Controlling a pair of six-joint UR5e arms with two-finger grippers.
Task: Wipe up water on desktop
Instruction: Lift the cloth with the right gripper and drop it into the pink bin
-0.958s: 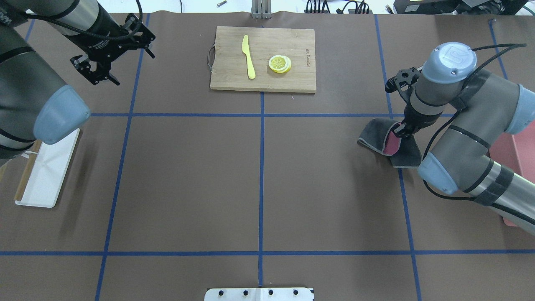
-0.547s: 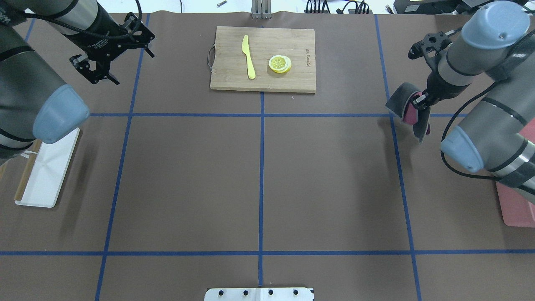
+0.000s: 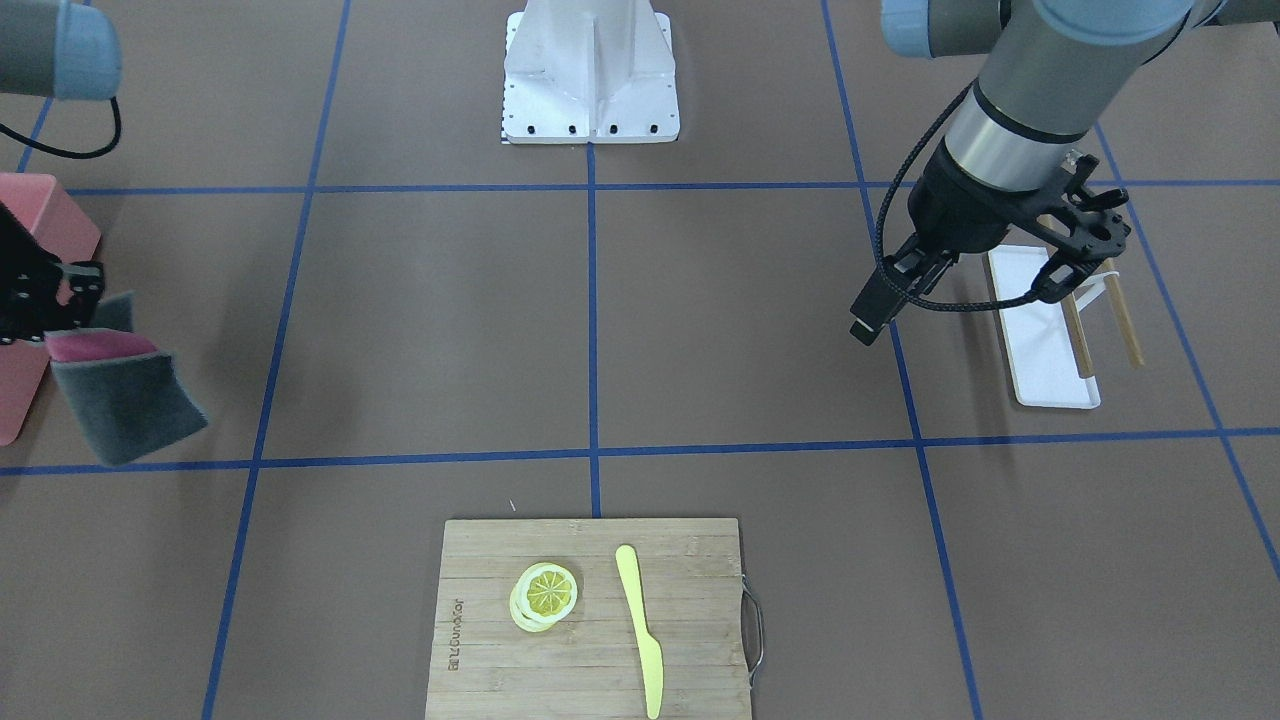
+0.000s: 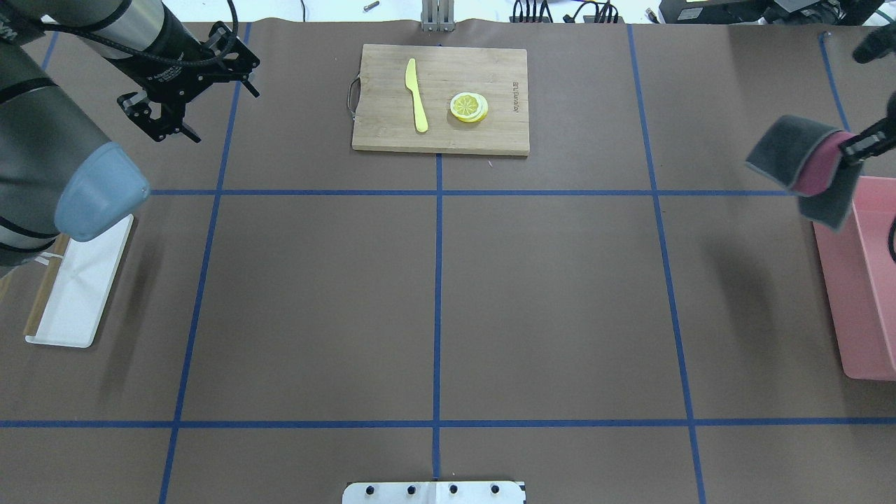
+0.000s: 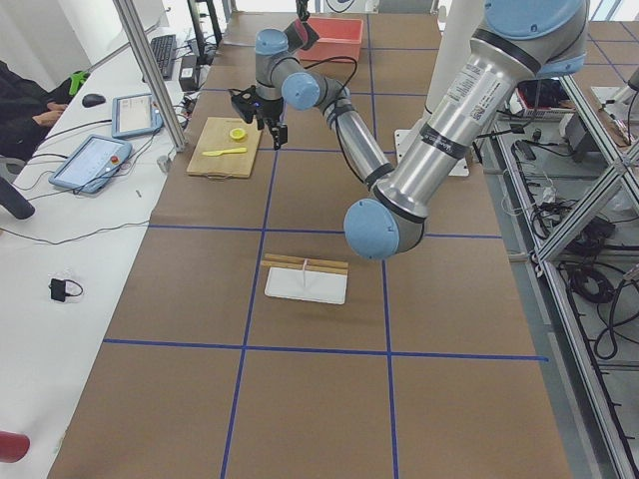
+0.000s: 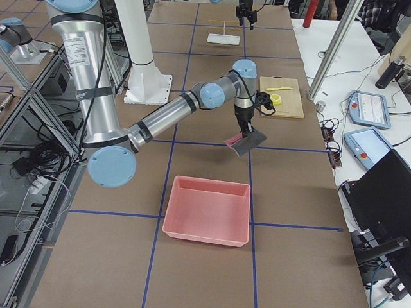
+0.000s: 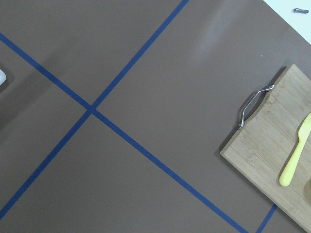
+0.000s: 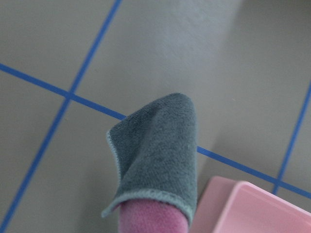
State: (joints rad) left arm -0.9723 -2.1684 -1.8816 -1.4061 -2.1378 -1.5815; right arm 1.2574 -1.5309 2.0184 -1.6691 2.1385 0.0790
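Note:
The desktop (image 4: 315,301) is a brown surface with a blue tape grid; no water shows on it. My right gripper (image 4: 857,143) is shut on a folded cloth (image 4: 801,164), grey outside and pink inside, and holds it in the air near the far corner of the pink bin. The cloth also shows in the front view (image 3: 120,400), the right side view (image 6: 244,141) and the right wrist view (image 8: 155,160). My left gripper (image 4: 175,133) hangs open and empty above the table's far left, left of the cutting board.
A bamboo cutting board (image 4: 441,136) at the far middle carries a yellow knife (image 4: 416,94) and lemon slices (image 4: 469,106). A pink bin (image 4: 857,280) stands at the right edge. A white tray (image 4: 80,287) lies at the left edge.
My right gripper has lifted the cloth off the desktop and carried it right and away, to above the pink bin's corner. The left arm has barely moved.

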